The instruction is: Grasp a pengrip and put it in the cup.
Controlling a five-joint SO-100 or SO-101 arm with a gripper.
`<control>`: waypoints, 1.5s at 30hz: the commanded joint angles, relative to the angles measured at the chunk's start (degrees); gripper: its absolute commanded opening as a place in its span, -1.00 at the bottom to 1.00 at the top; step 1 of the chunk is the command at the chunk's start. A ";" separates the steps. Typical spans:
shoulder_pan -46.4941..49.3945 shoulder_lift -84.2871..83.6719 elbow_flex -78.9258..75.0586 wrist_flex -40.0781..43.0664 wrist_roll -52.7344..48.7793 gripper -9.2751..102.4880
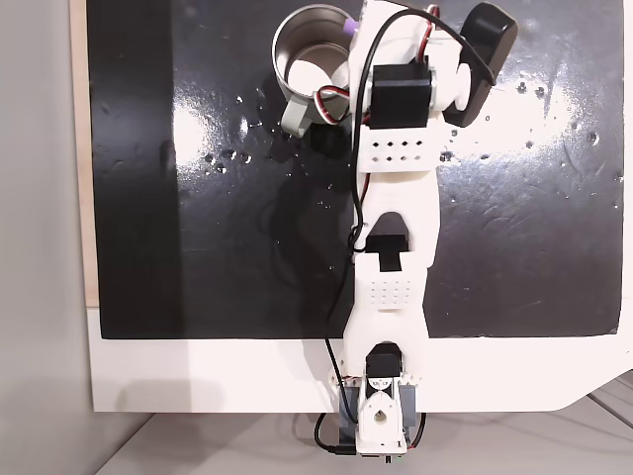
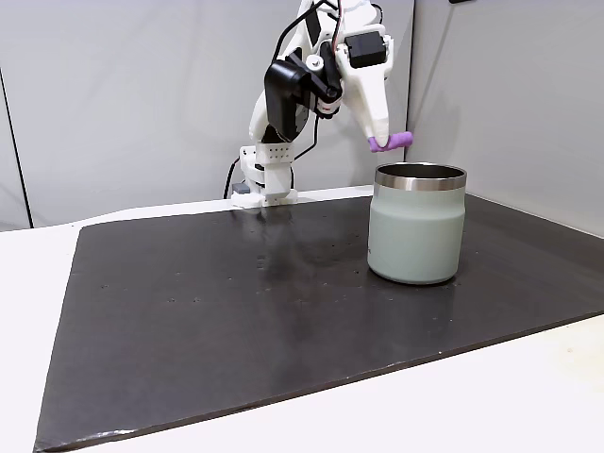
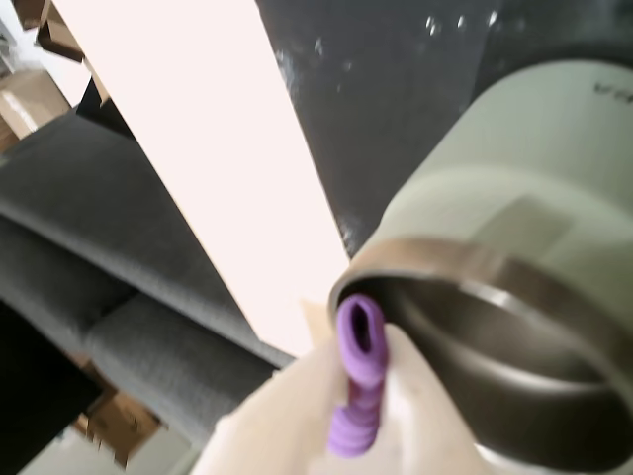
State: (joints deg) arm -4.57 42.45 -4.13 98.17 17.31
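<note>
From where I stand, the white plastic claw point(image 2: 385, 135) is closed down on the small light-purple ribbed rubber pengrip point(image 2: 391, 142), holding it in the air just above the far rim of the round pale-green metal cup with the shiny steel lip point(image 2: 418, 226). In the fixed view from above, the pengrip point(image 1: 349, 27) pokes out over the right edge of the cup point(image 1: 297, 45), whose handle points toward the arm's base. The wrist view shows the hollow tube point(image 3: 358, 381) pinched along its ribbed length, open end free, right at the cup's lip point(image 3: 465, 267). It looks very light and squashy, so I'd judge a mid-length pinch holds it well, though soft rubber may cling to a finger on release. The cup sits on the glossy black counter point(image 2: 217, 302).
</note>
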 commanded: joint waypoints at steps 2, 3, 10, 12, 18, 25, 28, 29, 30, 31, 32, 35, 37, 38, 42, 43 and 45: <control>-3.25 -0.09 -6.15 -2.81 -0.97 -0.84; -3.69 -0.26 -6.59 -2.81 -1.14 -0.84; -4.57 -1.49 -6.59 -2.29 -1.14 -0.83; -4.31 -1.76 -6.59 -2.11 -1.14 -0.82; -3.60 -2.29 -6.59 -0.53 -0.44 -0.44; -3.34 -1.93 -6.86 -0.18 -0.35 -0.32; -3.34 -1.58 -6.86 -0.09 -0.35 -0.32; -3.34 -1.49 -6.86 -0.09 -0.35 -0.32; -3.34 -1.32 -6.86 -0.09 -0.44 -0.32; -3.34 -1.23 -6.86 -0.09 -0.53 -0.32; -3.34 -1.14 -6.86 -0.09 -0.53 -0.32; -3.34 -0.97 -6.86 -0.09 -0.53 -0.32; -3.34 -0.88 -6.86 0.00 -0.53 -0.32; -3.34 -0.79 -6.77 0.00 -0.53 -0.32; -3.34 0.26 -6.06 0.26 -0.53 -0.32; -3.34 0.35 -6.06 0.26 -0.53 -0.32; -3.34 0.44 -6.06 0.26 -0.62 -0.32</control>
